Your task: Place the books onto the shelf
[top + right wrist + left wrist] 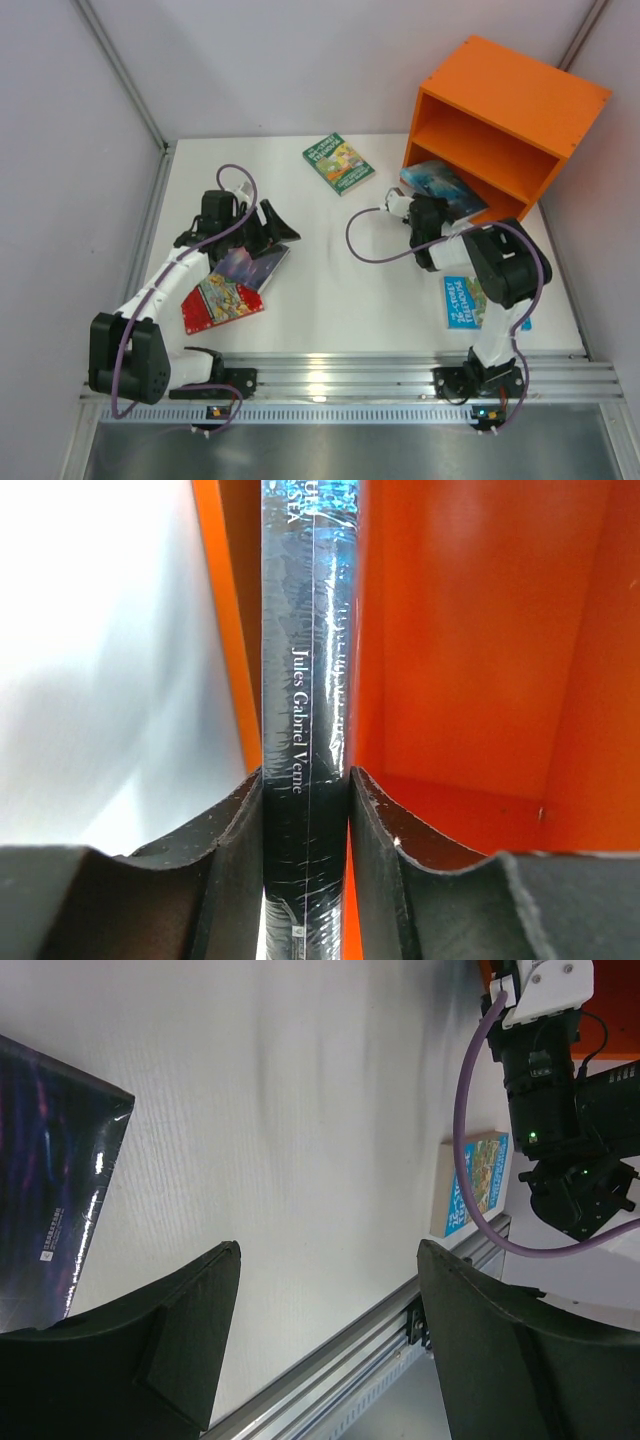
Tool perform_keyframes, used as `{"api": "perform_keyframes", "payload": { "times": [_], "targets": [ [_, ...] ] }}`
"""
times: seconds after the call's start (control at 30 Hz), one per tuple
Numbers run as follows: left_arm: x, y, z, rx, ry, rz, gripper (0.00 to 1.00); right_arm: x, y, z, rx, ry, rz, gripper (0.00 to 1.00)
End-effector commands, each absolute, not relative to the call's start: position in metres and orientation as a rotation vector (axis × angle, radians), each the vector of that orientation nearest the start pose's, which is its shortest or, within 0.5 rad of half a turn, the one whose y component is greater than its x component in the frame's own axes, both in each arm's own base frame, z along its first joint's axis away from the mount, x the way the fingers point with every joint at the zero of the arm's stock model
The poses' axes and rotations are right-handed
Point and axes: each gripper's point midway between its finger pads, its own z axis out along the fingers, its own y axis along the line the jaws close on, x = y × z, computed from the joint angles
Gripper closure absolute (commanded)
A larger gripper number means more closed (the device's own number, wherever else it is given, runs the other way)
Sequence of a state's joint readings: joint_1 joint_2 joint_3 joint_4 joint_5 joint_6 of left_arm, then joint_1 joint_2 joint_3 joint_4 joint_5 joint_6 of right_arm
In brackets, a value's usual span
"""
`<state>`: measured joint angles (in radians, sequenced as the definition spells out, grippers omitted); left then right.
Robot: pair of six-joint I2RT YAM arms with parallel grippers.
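Observation:
The orange shelf point(520, 95) stands at the back right, its two compartments facing the arms. My right gripper point(408, 208) is shut on the pale blue book point(445, 185), whose far end reaches into the lower compartment. In the right wrist view both fingers press the dark spine of that book point(305, 660), with the orange shelf wall point(470, 630) behind it. My left gripper point(275, 225) stands open over bare table, with nothing between its fingers point(200, 1300). Beside it lie the dark purple book point(250, 265) and the red book point(222, 303). The green book point(338, 163) lies at the back centre.
The bright blue book point(462, 300) lies near the front edge, partly under the right arm, and shows as the bright blue book point(480, 1175) in the left wrist view. A metal rail point(340, 375) runs along the front edge. Pale walls enclose the table point(340, 290).

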<state>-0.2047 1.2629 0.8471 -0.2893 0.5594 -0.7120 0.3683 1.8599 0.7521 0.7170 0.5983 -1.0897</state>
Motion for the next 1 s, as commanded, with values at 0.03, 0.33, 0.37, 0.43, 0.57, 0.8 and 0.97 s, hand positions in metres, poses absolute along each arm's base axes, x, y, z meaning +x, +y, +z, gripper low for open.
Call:
{"api": "perform_keyframes", "payload": {
  "times": [0.03, 0.33, 0.37, 0.43, 0.57, 0.8, 0.97],
  "targets": [
    [0.309, -0.182, 0.182, -0.255, 2.29, -1.106, 0.24, 0.479, 0.058, 0.118, -0.954, 1.571, -0.984, 1.0],
    [0.314, -0.182, 0.186, -0.249, 2.286, -1.096, 0.24, 0.482, 0.054, 0.087, -0.995, 1.719, -0.918, 0.76],
    [0.315, -0.182, 0.186, -0.247, 2.288, -1.092, 0.24, 0.481, 0.055, 0.085, -1.005, 1.754, -0.896, 0.72],
    [0.315, -0.182, 0.186, -0.242, 2.292, -1.093, 0.24, 0.477, 0.058, 0.08, -1.02, 1.847, -0.83, 0.65],
    [0.311, -0.185, 0.192, -0.235, 2.281, -1.121, 0.24, 0.466, 0.054, 0.078, -1.023, 1.97, -0.798, 0.5],
    [0.303, -0.186, 0.198, -0.237, 2.251, -1.154, 0.24, 0.454, 0.04, 0.068, -0.981, 2.073, -0.869, 0.46],
    [0.299, -0.185, 0.199, -0.223, 2.254, -1.15, 0.24, 0.454, 0.033, 0.048, -0.985, 2.108, -0.926, 0.43]
  ]
}}
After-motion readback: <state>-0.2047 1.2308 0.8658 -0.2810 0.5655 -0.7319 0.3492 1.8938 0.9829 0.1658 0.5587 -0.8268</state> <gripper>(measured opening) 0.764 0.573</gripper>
